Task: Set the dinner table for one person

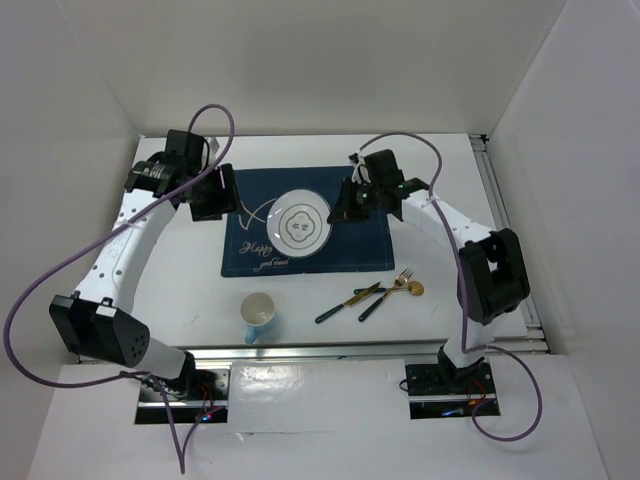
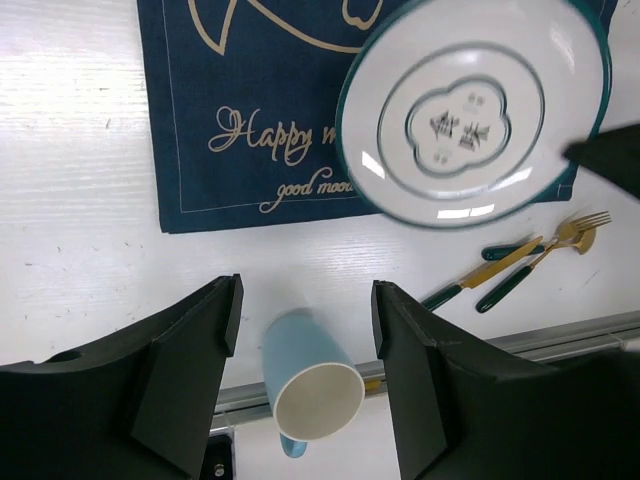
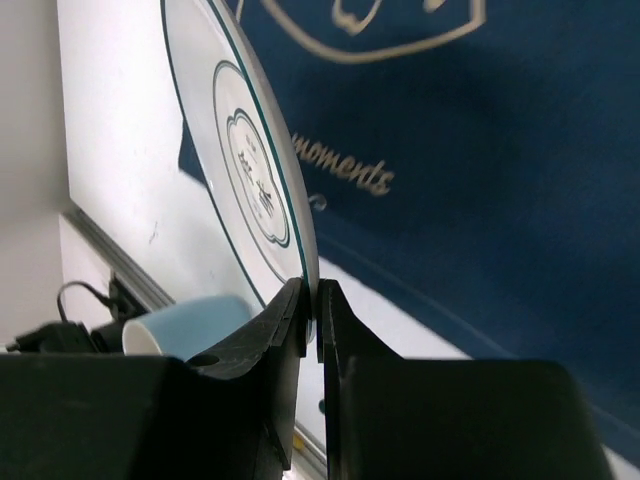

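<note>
Right gripper [image 3: 311, 300] pinches the plate [image 1: 302, 222] over the mat [image 1: 370, 245]; left gripper [image 2: 305, 300] hangs open. Cup [image 1: 258, 312] and cutlery [image 1: 375, 295] are not set yet.

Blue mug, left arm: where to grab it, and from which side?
Probably the rim, from above. The blue mug stands upright with its mouth open, so one of the jaws can go inside and one outside. Pinch the far side of the rim, because the handle sits on the near side. The left gripper is open.

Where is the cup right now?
In the top view the cup sits on the bare table near the front edge, just below the mat's left corner, left of the cutlery.
</note>
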`<act>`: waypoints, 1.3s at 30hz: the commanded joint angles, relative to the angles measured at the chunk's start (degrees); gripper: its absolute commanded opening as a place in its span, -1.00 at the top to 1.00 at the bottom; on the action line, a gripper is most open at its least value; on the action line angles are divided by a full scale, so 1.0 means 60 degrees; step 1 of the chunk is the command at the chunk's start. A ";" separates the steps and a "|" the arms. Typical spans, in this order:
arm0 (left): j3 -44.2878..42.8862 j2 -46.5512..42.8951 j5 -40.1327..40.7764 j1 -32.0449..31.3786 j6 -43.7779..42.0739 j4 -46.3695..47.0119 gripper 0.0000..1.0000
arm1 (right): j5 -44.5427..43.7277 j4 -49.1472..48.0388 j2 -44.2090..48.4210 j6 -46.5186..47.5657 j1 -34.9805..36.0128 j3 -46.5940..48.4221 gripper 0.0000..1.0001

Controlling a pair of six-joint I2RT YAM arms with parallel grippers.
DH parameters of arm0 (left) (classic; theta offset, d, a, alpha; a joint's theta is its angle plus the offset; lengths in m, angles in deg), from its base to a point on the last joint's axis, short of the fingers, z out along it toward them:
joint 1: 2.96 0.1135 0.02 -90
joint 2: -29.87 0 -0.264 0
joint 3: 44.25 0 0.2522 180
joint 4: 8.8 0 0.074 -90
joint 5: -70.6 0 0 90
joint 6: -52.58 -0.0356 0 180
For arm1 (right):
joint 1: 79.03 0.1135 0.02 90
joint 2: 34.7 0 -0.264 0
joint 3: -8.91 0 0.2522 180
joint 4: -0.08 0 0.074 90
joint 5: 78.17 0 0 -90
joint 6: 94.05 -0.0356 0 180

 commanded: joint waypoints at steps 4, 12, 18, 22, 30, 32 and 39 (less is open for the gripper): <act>-0.0304 -0.0415 0.0081 0.0037 -0.0201 -0.0172 -0.43 | 0.0622 -0.0188 -0.1782 -0.0233 -0.0584 0.1946 1.00; 0.1100 -0.1366 -0.0548 0.0037 0.0192 -0.0173 -0.40 | 0.1193 -0.0788 -0.3057 -0.0658 -0.1009 0.2419 1.00; 0.3253 -0.2962 -0.0813 -0.0402 0.0765 0.0442 -0.43 | 0.1193 -0.1169 -0.3555 -0.0849 -0.1214 0.2170 1.00; 0.3812 -0.3330 -0.0901 -0.0709 0.1072 0.0633 -0.45 | 0.0916 -0.1301 -0.3673 -0.0937 -0.1302 0.2082 1.00; 0.4208 -0.3623 -0.0917 -0.0798 0.1073 0.0355 -0.48 | 0.0229 -0.0599 -0.3645 -0.0762 -0.1302 0.2448 -0.24; 0.3902 -0.3493 -0.0419 -0.0798 0.0854 0.0122 -0.48 | -0.0460 -0.0394 -0.3266 -0.0498 -0.1302 0.2448 -0.69; 0.1662 -0.2467 0.1002 -0.0697 0.0663 -0.0655 -0.48 | -0.1822 0.0633 -0.1409 0.0468 -0.0969 0.2186 -1.00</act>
